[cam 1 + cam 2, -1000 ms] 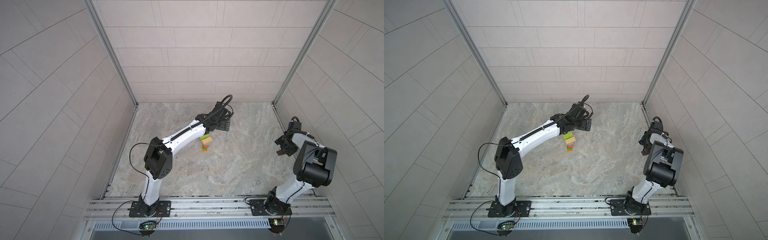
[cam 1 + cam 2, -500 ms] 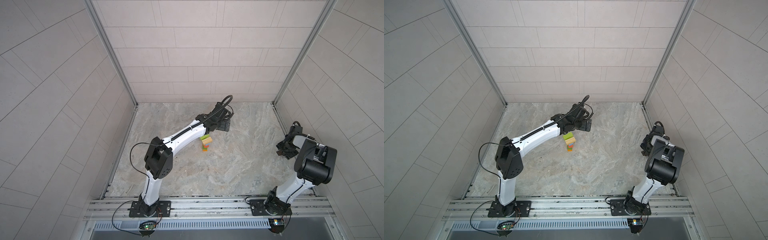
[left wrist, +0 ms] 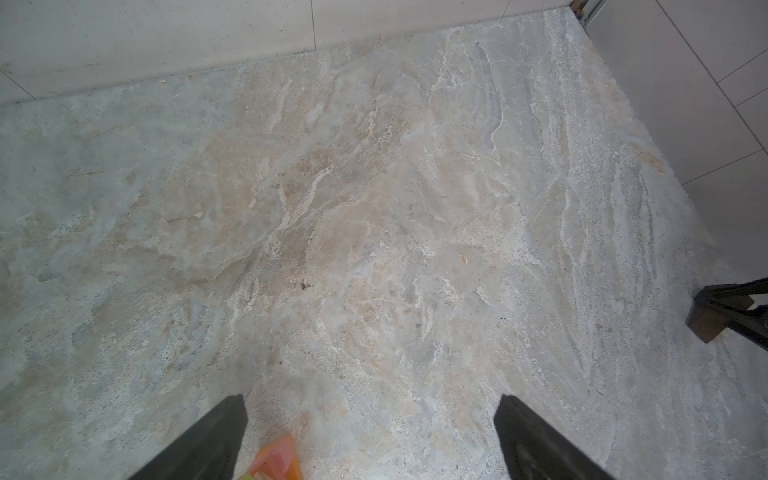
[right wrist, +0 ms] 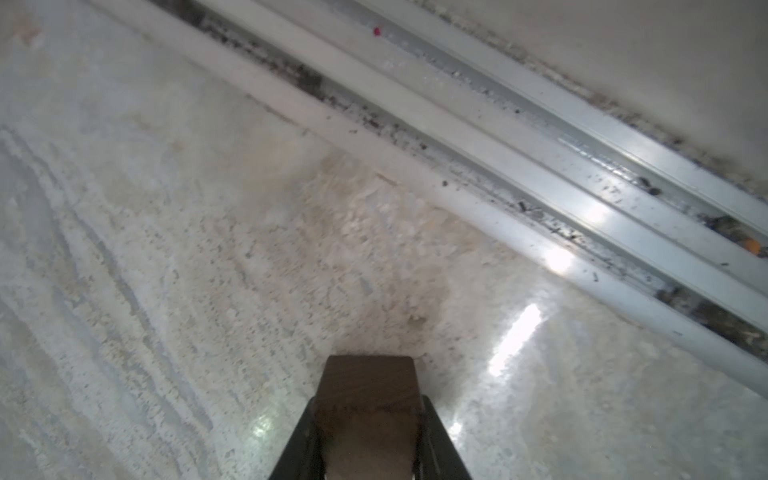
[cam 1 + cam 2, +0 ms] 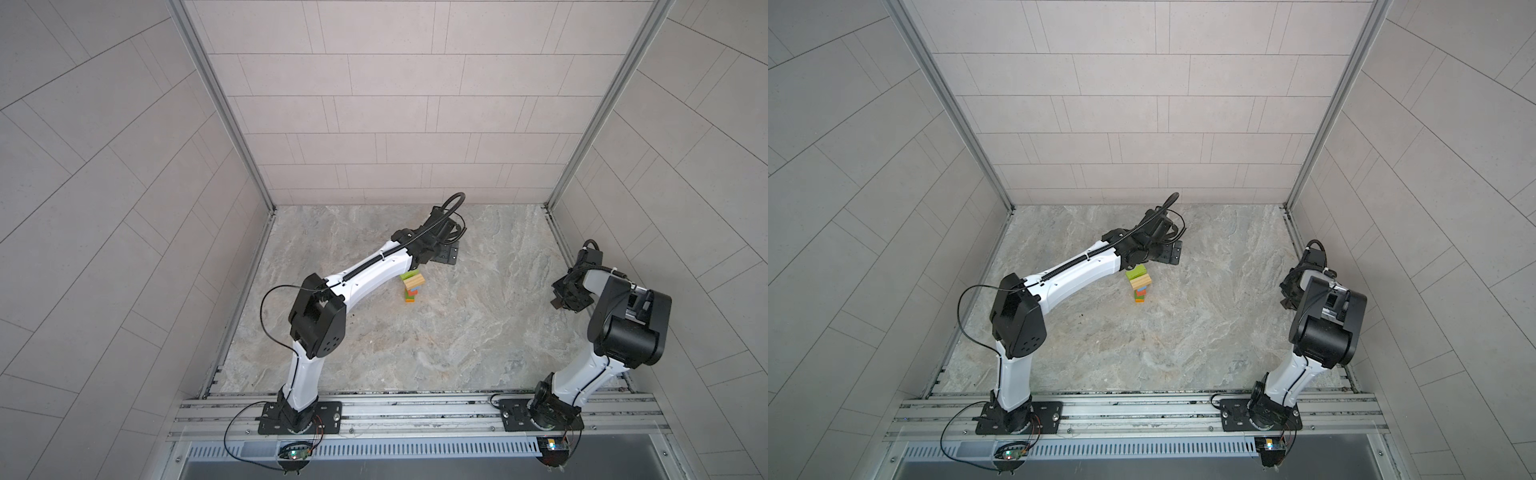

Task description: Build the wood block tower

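Tower (image 5: pixel 412 286) (image 5: pixel 1139 286) of wood blocks upright on the marble floor (image 5: pixel 415 353), seen in both top views. Lime block (image 5: pixel 408 275) uppermost, tan block (image 5: pixel 414 282) directly under it, thinner coloured pieces below, too small to sort. Same place and same height as one second ago.

Left gripper (image 5: pixel 445 254) just behind the tower, on the back-wall side. Jaws spread wide, with nothing between them. In the left wrist view only bare floor between the fingers (image 3: pixel 199 440), plus a pink-orange corner of the tower just beside one finger. No visible change of this arm against the earlier pictures.

Right gripper (image 5: pixel 559 301) well apart from the tower, far to its right, near the aluminium side rail (image 4: pixel 540 174). Jaws pinching a dark brown block (image 4: pixel 370 399), both fingers pressed on its sides in the right wrist view. Same block visible also from the left wrist camera, tilted on one corner. Cannot tell whether touching the floor or just lifted. Compared with one second ago, only a slight shift of this gripper, as far from the tower as before.
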`<act>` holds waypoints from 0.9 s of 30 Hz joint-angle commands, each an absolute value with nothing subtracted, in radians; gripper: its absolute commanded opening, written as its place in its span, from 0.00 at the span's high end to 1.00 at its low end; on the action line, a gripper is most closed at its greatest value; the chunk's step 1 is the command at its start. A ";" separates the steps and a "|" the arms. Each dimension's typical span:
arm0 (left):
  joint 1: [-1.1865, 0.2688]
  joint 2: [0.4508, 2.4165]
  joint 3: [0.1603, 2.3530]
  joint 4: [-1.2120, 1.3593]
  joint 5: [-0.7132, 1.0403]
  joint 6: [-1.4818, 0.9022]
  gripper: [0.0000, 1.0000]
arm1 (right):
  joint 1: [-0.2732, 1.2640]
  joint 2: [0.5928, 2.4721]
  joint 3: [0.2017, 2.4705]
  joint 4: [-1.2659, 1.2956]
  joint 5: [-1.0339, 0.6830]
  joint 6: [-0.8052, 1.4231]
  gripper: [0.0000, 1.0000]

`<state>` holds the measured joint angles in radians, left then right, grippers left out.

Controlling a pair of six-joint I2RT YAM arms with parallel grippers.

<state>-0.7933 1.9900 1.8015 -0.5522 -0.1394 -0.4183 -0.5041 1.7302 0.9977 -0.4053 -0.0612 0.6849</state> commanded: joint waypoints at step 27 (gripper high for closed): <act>-0.655 1.252 1.156 -0.664 -0.293 -0.562 0.00 | 0.281 1.722 1.622 -0.975 -0.197 0.307 0.82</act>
<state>-0.6739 1.3109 1.1938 -0.6285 -0.2726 -0.5282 0.2321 1.6970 1.5547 -0.8402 -0.2180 0.3683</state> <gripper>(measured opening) 0.992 0.293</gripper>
